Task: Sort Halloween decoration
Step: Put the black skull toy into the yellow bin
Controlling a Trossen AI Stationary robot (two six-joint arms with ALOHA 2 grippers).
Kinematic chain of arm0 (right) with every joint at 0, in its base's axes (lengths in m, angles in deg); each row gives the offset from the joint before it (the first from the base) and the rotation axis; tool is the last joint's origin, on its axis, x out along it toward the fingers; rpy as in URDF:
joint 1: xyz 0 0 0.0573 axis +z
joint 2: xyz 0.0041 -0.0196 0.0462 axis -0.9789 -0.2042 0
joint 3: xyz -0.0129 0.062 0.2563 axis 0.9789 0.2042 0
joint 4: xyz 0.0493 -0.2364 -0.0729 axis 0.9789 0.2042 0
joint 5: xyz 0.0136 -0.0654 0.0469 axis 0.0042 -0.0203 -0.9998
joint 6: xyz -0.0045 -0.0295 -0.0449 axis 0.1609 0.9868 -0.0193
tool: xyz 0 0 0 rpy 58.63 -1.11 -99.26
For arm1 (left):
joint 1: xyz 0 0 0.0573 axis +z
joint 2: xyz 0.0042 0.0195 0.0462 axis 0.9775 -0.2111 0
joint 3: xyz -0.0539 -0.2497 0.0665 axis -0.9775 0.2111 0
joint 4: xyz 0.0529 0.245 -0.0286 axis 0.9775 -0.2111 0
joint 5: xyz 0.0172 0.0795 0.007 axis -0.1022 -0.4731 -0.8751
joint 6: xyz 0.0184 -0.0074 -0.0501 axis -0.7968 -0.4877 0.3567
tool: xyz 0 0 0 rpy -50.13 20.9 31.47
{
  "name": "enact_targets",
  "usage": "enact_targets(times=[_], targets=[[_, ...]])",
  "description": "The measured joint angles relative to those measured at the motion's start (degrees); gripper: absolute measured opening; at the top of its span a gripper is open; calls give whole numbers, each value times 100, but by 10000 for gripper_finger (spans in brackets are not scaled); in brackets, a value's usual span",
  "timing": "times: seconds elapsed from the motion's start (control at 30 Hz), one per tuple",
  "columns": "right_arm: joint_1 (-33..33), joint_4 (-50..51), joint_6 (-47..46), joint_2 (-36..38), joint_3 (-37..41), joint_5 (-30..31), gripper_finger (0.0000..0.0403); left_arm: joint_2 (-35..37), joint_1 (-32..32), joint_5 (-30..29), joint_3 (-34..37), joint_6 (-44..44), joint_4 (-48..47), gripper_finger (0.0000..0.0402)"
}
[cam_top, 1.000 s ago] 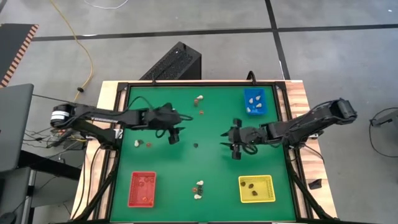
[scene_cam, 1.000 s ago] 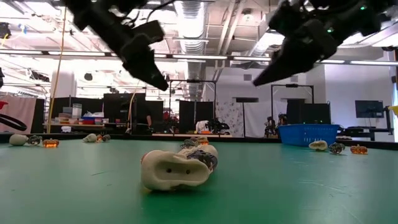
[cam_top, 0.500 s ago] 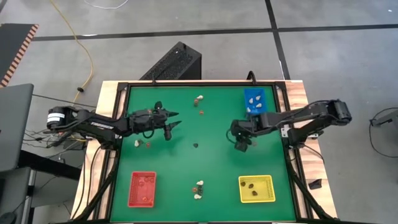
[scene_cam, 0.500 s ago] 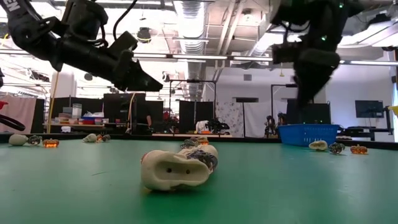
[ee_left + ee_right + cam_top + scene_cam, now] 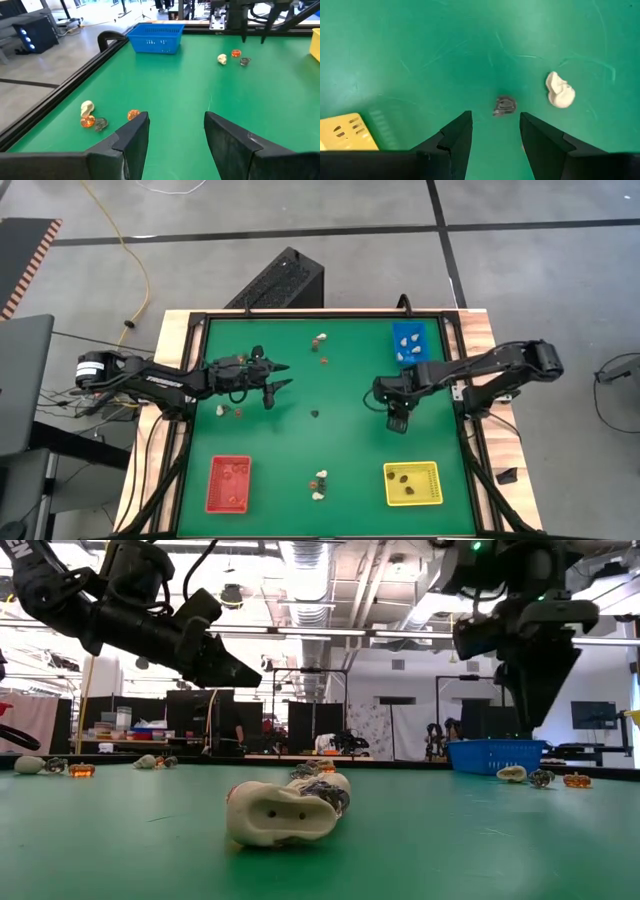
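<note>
**Green mat, scattered trinkets, two dark arms aloft**

Green felt covers the table in the high view, where we see both grippers raised over its middle band. Our left gripper, toward nine o'clock, hangs with fingers apart and holds nothing; its wrist camera looks across at a blue mesh tray. Our right gripper, toward three o'clock, points down with its fingers spread, also holding nothing. Just ahead of them lies a small dark grey trinket, with a cream skull-shaped trinket near it. A second cream and dark cluster sits at six o'clock, between the red tray and the yellow tray, which each hold small pieces. More trinkets lie at twelve o'clock.
</note>
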Motion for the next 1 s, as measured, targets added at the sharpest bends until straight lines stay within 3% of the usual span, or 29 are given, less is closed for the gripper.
enact_targets(times=[0.2, 0.4, 1.0], targets=[[639, -622, -125, -50, 299, 570, 195, -2, 0, -4, 0, -11, 4, 180], [759, -780, -216, -57, 501, 1043, 195, -4, 0, -13, 0, 35, 22, 180], [862, -1747, -438, -55, 1239, 1160, 195, -4, 0, -22, 0, 15, 4, 180]])
